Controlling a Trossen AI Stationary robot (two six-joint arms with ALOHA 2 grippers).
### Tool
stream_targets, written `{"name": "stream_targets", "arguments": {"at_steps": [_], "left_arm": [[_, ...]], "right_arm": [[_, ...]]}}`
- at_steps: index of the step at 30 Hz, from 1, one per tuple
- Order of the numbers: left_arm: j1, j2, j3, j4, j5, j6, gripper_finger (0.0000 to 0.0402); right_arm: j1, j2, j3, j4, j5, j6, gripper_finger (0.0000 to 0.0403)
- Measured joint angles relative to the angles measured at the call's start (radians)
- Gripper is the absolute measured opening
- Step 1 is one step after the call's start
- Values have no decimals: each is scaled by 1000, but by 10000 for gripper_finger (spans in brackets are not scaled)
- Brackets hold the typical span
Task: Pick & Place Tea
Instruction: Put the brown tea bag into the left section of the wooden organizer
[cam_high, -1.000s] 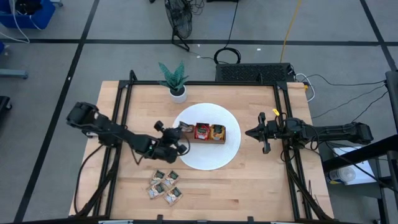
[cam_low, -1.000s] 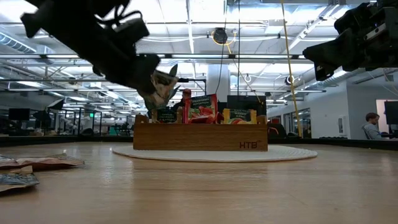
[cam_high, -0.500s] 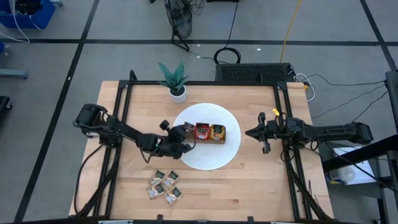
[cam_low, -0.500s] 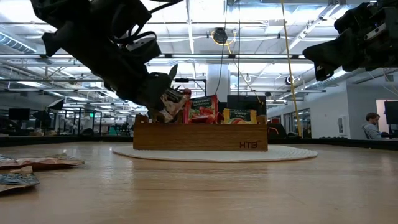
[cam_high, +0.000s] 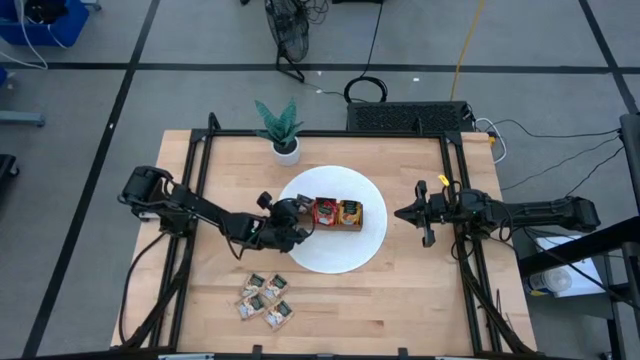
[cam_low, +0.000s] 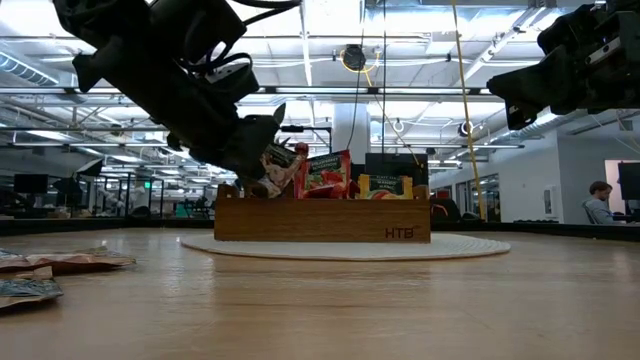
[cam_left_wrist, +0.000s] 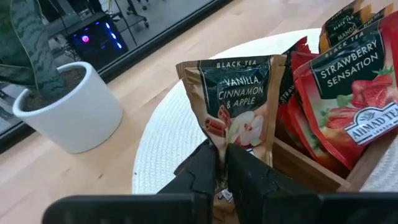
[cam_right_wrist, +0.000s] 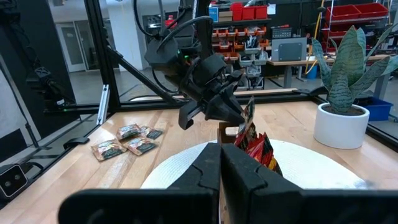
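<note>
My left gripper (cam_high: 292, 214) is shut on a pale beige and dark green tea sachet (cam_left_wrist: 239, 99), at the left end of the brown wooden tray (cam_high: 335, 224). Seen from the low view, the sachet (cam_low: 277, 166) stands tilted above the tray's left compartment (cam_low: 250, 212). Red sachets (cam_left_wrist: 348, 93) stand in the middle compartment and orange-yellow ones (cam_high: 350, 211) in the right one. Several more beige sachets (cam_high: 264, 297) lie flat on the table near its near edge. My right gripper (cam_high: 400, 213) waits shut over the table's right side. My left gripper pinches the beige sachet between its two fingers at the middle of one edge (cam_left_wrist: 221, 142). The fingers (cam_left_wrist: 202, 171) slant down from the table's left toward the tray. The sachet sticks out beyond the fingertips, clear of the table. Whether it touches the tray I cannot tell.
The tray sits on a round white mat (cam_high: 340, 255). A potted plant (cam_high: 281, 130) in a white pot stands by the far edge, behind the mat. Black frame rails (cam_high: 200, 180) run along the left and right sides. Bare wood lies between the mat and my right gripper.
My left gripper has moved right toward the tray and come down, lowering the sachet above the tray's left compartment. The sachet has tipped toward the tray. In the last half second it has hardly moved.
</note>
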Motion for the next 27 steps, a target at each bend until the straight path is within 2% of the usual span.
{"name": "stream_targets", "arguments": {"at_steps": [11,14,22,27], "left_arm": [[0,-3,0,0,26,-22,54],[0,-3,0,1,37,-21,83],[0,-3,0,0,51,4,197],[0,-41,1,1,51,45,231]], "right_arm": [[0,0,0,0,0,0,4],[0,0,0,0,0,0,4],[0,0,0,0,0,0,4],[0,0,0,0,0,0,4]]}}
